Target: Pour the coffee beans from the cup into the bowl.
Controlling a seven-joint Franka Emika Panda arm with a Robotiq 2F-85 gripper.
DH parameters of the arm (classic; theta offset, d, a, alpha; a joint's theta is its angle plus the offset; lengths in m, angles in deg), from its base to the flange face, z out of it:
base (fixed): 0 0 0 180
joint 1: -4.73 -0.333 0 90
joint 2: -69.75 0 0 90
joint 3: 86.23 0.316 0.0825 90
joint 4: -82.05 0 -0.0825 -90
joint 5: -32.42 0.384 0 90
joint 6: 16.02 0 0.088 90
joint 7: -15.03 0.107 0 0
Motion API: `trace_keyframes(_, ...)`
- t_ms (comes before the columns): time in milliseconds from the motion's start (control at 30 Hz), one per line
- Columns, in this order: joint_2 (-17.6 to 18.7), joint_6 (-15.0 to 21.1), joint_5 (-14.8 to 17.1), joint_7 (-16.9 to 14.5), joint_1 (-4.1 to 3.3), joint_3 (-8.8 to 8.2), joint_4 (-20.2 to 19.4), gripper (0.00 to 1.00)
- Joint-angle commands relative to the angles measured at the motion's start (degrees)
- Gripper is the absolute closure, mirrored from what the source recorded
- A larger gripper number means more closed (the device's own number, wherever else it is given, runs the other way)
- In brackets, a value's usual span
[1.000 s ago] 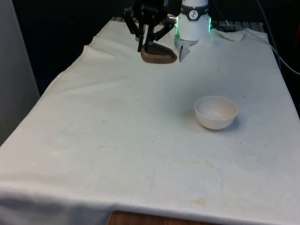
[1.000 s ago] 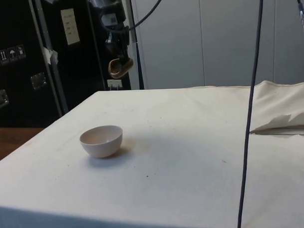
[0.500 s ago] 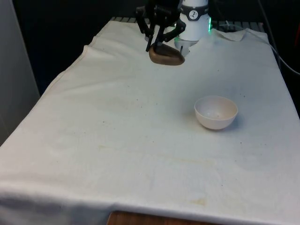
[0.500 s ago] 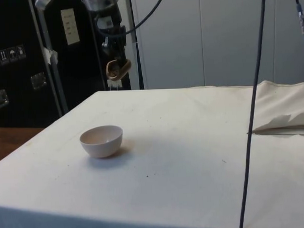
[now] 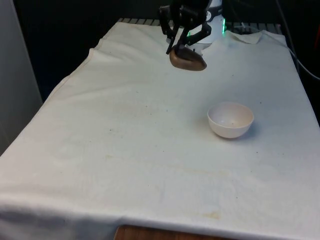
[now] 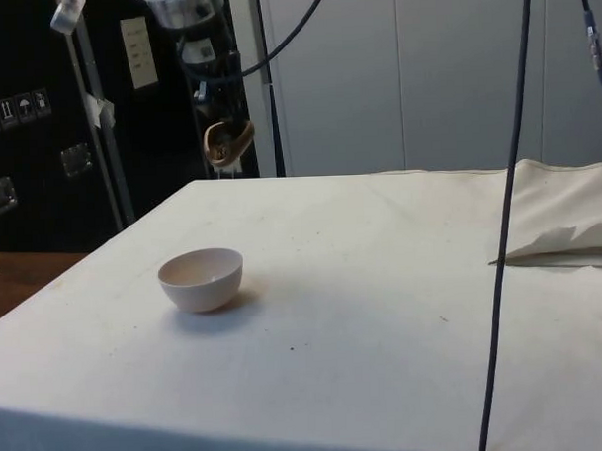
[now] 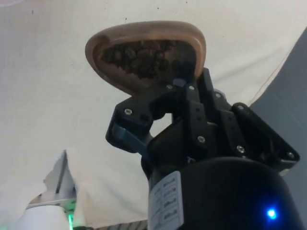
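A brown wooden cup (image 5: 187, 59) hangs in the air over the far part of the table, and my gripper (image 5: 181, 46) is shut on its rim. The side view has the cup (image 6: 229, 144) high above the cloth, behind the bowl. In the wrist view the cup (image 7: 144, 52) is full of dark coffee beans (image 7: 144, 57) and one finger (image 7: 189, 96) clamps its edge. A pale pink bowl (image 5: 230, 119) stands on the cloth toward the front view's right, nearer the camera than the cup; the bowl (image 6: 201, 278) looks empty.
A white cloth (image 5: 125, 150) covers the whole table, with folds bunched at the far right corner (image 5: 250, 37). Black cables (image 6: 503, 209) hang down in the side view. Dark cabinets (image 6: 40, 116) stand behind.
My gripper has carried the cup toward the front view's right, closer to the bowl. The bowl has stayed put.
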Motion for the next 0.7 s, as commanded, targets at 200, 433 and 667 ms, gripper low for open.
trace_keyframes(200,0.2,-2.2,-3.7,4.2,-0.57,2.52,0.3,1.00)
trace_keyframes(433,0.6,-3.6,-5.9,6.9,-0.57,4.47,0.7,1.00)
trace_keyframes(667,1.3,-5.2,-9.3,10.3,-0.69,6.59,0.9,1.00)
